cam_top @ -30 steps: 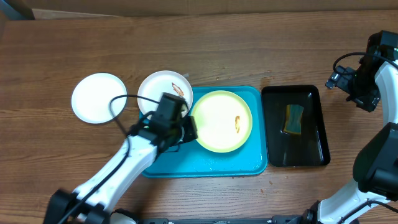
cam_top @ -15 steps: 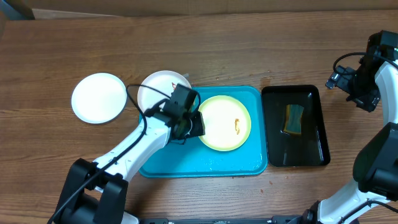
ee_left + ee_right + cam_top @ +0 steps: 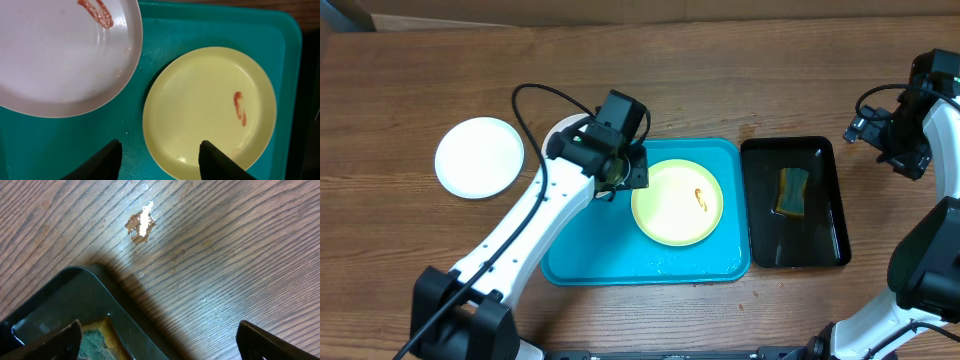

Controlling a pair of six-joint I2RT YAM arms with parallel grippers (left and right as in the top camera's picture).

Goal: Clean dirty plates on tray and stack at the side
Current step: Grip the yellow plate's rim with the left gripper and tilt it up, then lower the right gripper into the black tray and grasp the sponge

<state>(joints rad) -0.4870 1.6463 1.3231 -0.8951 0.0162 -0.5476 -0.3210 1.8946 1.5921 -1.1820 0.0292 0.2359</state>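
Observation:
A pale yellow plate (image 3: 678, 202) with a small orange-red smear (image 3: 240, 107) lies flat on the turquoise tray (image 3: 590, 262). My left gripper (image 3: 160, 160) hovers open above that plate's left edge, with nothing held between its black fingers (image 3: 107, 160). A white plate (image 3: 60, 50) with a red smear sits half over the tray's far-left corner; in the overhead view my left arm covers most of it. Another white plate (image 3: 478, 157), with no smear, rests on the table to the left. My right gripper (image 3: 160, 340) hangs wide open and empty at the far right.
A black tray (image 3: 793, 250) stands right of the turquoise one, with a green-and-yellow sponge (image 3: 792, 190) in it. Below my right gripper are that tray's corner (image 3: 60, 295) and bare wood with a chipped spot (image 3: 141, 224).
My left gripper has opened and let go of the yellow plate, then drawn back toward the tray's far-left side. The yellow plate now lies flat. The right arm has not moved.

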